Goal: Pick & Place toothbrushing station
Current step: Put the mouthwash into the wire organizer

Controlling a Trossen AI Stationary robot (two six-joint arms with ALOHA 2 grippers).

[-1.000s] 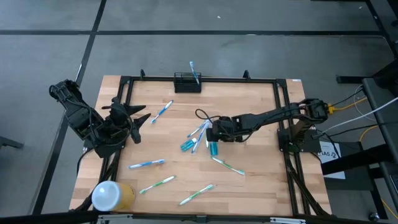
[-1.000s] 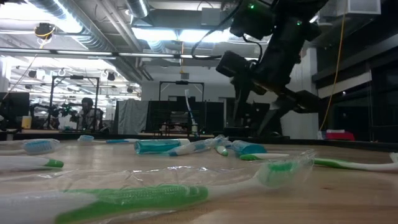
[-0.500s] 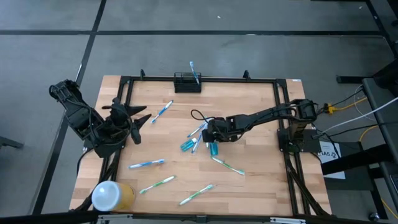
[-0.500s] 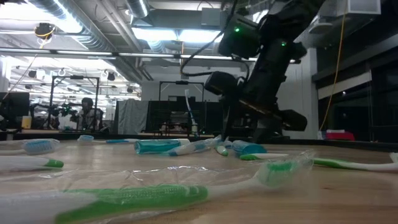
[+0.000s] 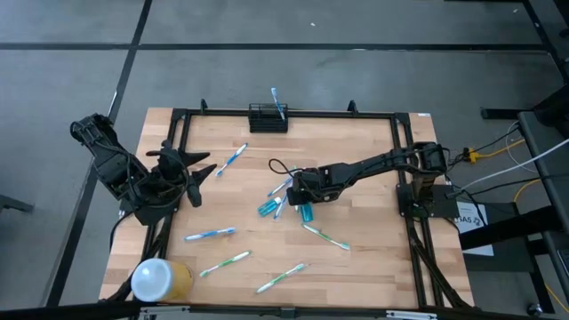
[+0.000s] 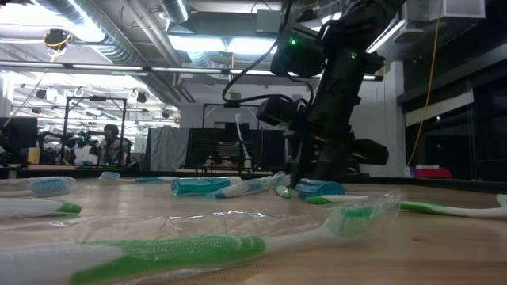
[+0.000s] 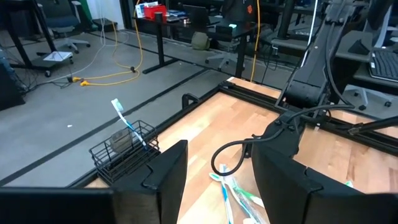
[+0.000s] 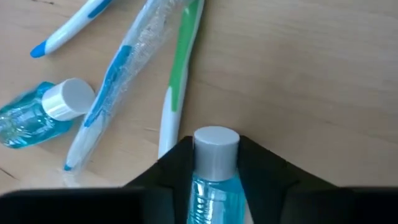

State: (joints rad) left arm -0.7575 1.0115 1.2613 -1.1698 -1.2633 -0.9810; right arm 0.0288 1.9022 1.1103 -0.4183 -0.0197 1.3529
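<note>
The toothbrushing station (image 5: 268, 117) is a small black slotted rack at the table's far edge, with one blue toothbrush standing in it; it also shows in the left wrist view (image 7: 124, 151). My right gripper (image 8: 214, 148) is down at mid-table (image 5: 301, 201), closed on a small blue bottle (image 8: 214, 186) with a pale cap. A second blue bottle (image 8: 38, 113) and wrapped toothbrushes (image 8: 127, 74) lie just beyond it. My left gripper (image 5: 194, 173) waits open at the table's left side. My right gripper pinches the small blue bottle between its two fingers, on the bottle's shoulders just below the cap (image 8: 214, 177). The fingers (image 8: 177, 165) come from above and lie across the bottle. The bottle lies on the wooden table (image 6: 317, 188).
Several loose toothbrushes lie on the near half of the table (image 5: 210, 234), (image 5: 324, 236), (image 5: 280, 277), and one at the far left (image 5: 231, 158). A white-and-yellow cylinder (image 5: 160, 280) stands at the near left corner. A black rail frame (image 5: 402, 151) rims the table.
My right gripper has moved a little toward the table's left edge and come down to the tabletop at the small blue bottle. The bottle and the toothbrushes have stayed in place.
</note>
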